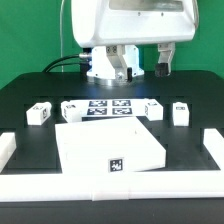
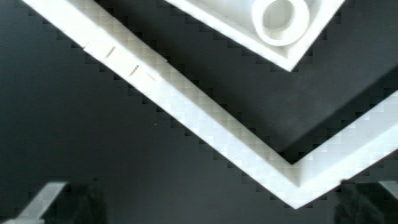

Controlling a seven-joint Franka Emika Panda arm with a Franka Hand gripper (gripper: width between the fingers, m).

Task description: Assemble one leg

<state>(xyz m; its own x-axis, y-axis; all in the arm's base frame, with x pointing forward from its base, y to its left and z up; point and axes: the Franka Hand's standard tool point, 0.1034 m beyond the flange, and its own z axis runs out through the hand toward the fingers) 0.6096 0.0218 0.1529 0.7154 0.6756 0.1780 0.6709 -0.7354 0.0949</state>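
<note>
Four small white legs with black-and-white markers stand in a row at the back of the black table: two at the exterior view's left (image 1: pixel 40 112) (image 1: pixel 73 108) and two at its right (image 1: pixel 153 108) (image 1: pixel 180 110). The large square white panel (image 1: pixel 108 147) lies flat in front of them. One of its corners, with a round recess, shows in the wrist view (image 2: pixel 276 20). My gripper (image 1: pixel 147 62) hangs high over the front of the table, apart from every leg. In the wrist view the gripper (image 2: pixel 210 205) is open and empty, with dark fingertips (image 2: pixel 54 205) at the frame's edges.
The marker board (image 1: pixel 110 107) lies between the inner legs. A low white rail borders the table at the left (image 1: pixel 6 148), front (image 1: pixel 110 186) and right (image 1: pixel 214 150); one of its corners shows in the wrist view (image 2: pixel 294 170). The arm's base (image 1: pixel 100 66) stands behind.
</note>
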